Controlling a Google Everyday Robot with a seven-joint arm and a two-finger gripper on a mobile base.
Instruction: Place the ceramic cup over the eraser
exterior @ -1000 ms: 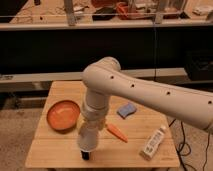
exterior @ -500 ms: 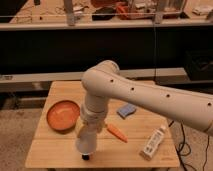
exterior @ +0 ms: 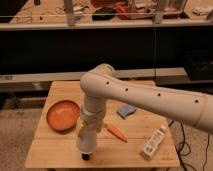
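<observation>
1. The ceramic cup (exterior: 86,141) hangs at the end of the arm, mouth down, near the front edge of the worktop (exterior: 60,152); your pincer (exterior: 88,131) is buried behind the wrist and the cup, so you cannot tell how its fingers stand, only that the cup appears to be carried by it

2. Directly beneath the pincer, a small dark piece pokes out under the cup's rim: judge that to be the eraser (exterior: 86,156), touching or nearly touching the rim. If the rim lands on it instead of around it, the cup will sit tilted and may tip when you let go

3. The front edge lies just below the pincer. A sideways nudge while lowering could push the eraser, or the cup, off the worktop

4. To the pincer's right lies the carrot (exterior: 116,132), close enough that the cup could clip it on a sideways correction

5. The orange bowl (exterior: 63,115) up and left of the pincer, the light-blue block (exterior: 126,111) up and right, and the white bottle (exterior: 153,143) far right sit well apart; little risk there
</observation>
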